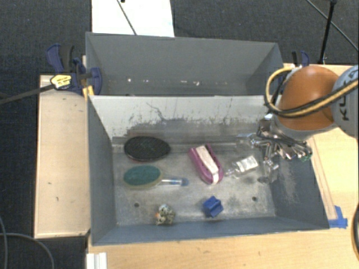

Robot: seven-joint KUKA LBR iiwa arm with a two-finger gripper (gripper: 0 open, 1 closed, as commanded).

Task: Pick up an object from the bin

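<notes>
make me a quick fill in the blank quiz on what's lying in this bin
1. Behind the teal oval brush lies another oval brush, coloured ___.
2. The small plastic block near the front wall of the grey metal bin is ___.
3. The pincer hangs at the view's ___ side, beside a crumpled clear plastic piece.

Missing words: black; blue; right.

Black brush, green brush, pink pack, blue block, speckled ball
</notes>
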